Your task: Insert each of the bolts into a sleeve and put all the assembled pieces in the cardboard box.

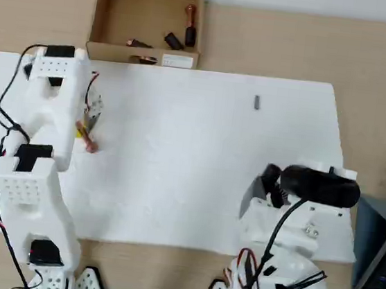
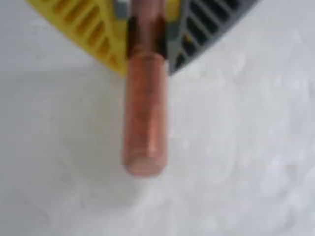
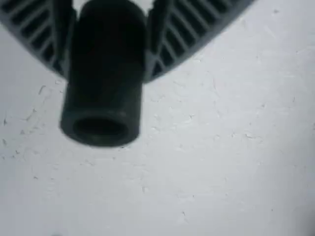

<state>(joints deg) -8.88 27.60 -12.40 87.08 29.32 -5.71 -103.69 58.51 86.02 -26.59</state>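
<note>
Nearest the arm bases, the right jaws are clenched on a short black tubular sleeve [image 3: 103, 98]. Its open mouth points away from them, above the white sheet [image 1: 191, 158] that covers the wooden surface [image 1: 274, 42].

Further out on the other side, the left jaws, one yellow and one dark, grasp a copper-coloured cylindrical bolt [image 2: 145, 123] near its head. Most of the shank juts out free over the sheet. Whether the tip touches the sheet cannot be told.

Bolt and sleeve are well apart, so the step in hand looks like the mating. It would go best if both arms met over the middle of the sheet with the shank and the bore on one line before any push. The bolt is held far from its tip, so a skewed entry could lever it round in the jaws. A slow, straight feed would suit.

Beyond them a small grey piece [image 1: 257, 102] lies loose on the sheet. Farthest off stands the open cardboard box [image 1: 96, 15], touching the sheet's far edge, with several dark-and-copper assembled pieces [image 1: 190, 20] inside.
</note>
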